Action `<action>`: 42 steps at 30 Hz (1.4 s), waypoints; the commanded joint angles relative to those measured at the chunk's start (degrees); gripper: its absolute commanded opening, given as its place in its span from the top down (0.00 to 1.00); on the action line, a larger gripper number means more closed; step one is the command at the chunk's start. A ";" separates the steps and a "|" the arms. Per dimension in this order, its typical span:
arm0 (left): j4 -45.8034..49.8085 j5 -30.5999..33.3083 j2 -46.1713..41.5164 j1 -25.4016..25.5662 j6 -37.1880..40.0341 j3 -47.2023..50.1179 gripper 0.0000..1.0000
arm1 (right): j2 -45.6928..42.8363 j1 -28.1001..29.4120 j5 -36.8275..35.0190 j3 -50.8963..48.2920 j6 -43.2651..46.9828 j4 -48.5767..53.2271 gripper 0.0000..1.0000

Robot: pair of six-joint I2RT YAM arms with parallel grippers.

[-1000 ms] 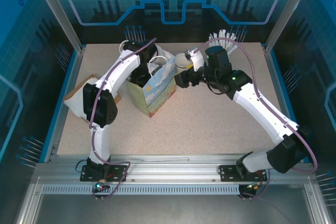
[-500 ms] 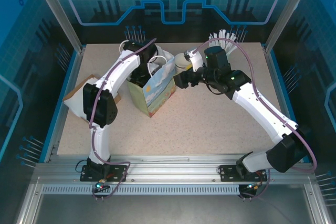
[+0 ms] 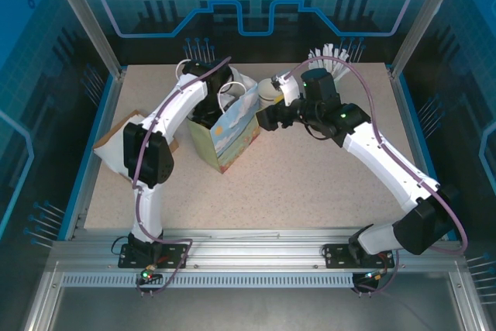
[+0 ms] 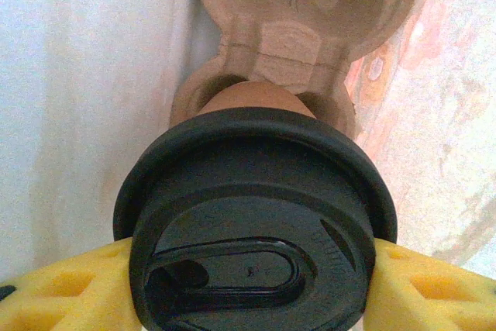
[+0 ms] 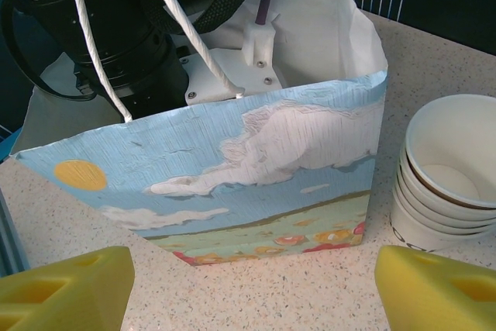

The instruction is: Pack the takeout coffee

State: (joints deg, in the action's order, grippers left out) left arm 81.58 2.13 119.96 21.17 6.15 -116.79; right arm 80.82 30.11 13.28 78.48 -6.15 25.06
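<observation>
Left wrist: the takeout coffee (image 4: 256, 191) is pinched by the left gripper (image 4: 248, 288), arm bent into the bag (image 3: 232, 136). The right gripper (image 5: 252, 284) is parked spread at the bag's 3 o'clock.

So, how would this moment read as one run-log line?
left gripper: shut on coffee cup, inside bag | coffee cup: at cardboard carrier well | right gripper: open, facing bag | white cups: beside bag
</observation>
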 commanded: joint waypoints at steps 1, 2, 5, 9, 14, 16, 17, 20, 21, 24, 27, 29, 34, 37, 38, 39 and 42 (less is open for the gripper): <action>-2.71 -0.64 3.91 0.19 0.53 2.16 0.62 | 0.59 0.77 -0.45 1.33 -0.02 0.96 0.17; -2.66 -0.64 3.62 0.19 0.53 1.97 0.62 | 0.57 0.89 -0.45 1.39 0.00 0.95 0.17; -2.13 -0.46 3.35 0.18 0.61 1.37 0.62 | 0.64 0.92 -0.45 1.26 -0.01 0.89 0.17; -1.61 -0.20 3.26 0.19 0.70 1.01 0.62 | 0.75 0.99 -0.45 1.21 -0.02 0.95 0.17; -1.42 -0.13 3.15 0.18 0.70 0.79 0.62 | 0.80 1.00 -0.64 1.50 0.19 1.13 0.17; -1.27 -0.01 3.13 0.19 0.75 0.78 0.62 | 0.85 1.01 -0.56 1.50 0.20 1.13 0.17; -1.12 0.02 3.17 0.19 0.79 0.56 0.62 | 0.84 1.01 -0.53 1.58 0.18 1.13 0.17; -0.73 0.15 3.17 0.19 1.01 0.24 0.62 | 0.92 1.01 -0.47 1.57 0.17 1.22 0.17; -0.36 0.10 3.13 0.19 1.10 0.03 0.62 | 1.01 1.01 -0.45 1.63 0.18 1.20 0.17; 0.12 0.37 2.84 0.19 1.38 -0.12 0.62 | 1.15 1.01 -0.36 1.77 0.18 1.21 0.17; 0.63 0.41 2.23 0.10 1.56 -0.34 0.62 | 1.19 1.01 -0.28 1.87 0.23 1.22 0.17; 1.00 0.28 1.88 0.08 1.67 -0.69 0.62 | 1.27 1.09 -0.36 1.94 0.25 1.31 0.17; 1.98 -0.11 0.91 0.09 1.80 -1.56 0.62 | 1.47 1.08 -0.27 1.90 0.14 1.22 0.17; 2.56 -0.16 0.10 0.10 1.84 -1.46 0.62 | 1.54 1.19 -0.19 1.85 0.10 1.26 0.17; 2.65 -0.19 -0.23 0.10 1.78 -1.30 0.62 | 1.54 1.17 -0.29 1.90 0.11 1.34 0.17; 2.71 -0.29 -0.49 0.10 1.78 -1.25 0.62 | 1.54 1.12 -0.20 2.02 0.14 1.39 0.17; 2.98 -0.29 -1.17 0.07 1.84 -1.38 0.62 | 1.44 1.14 -0.27 1.94 0.24 1.48 0.17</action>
State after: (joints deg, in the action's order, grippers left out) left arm 82.50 2.15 119.94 21.17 6.59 -117.58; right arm 81.93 30.48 13.26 78.52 -6.13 25.74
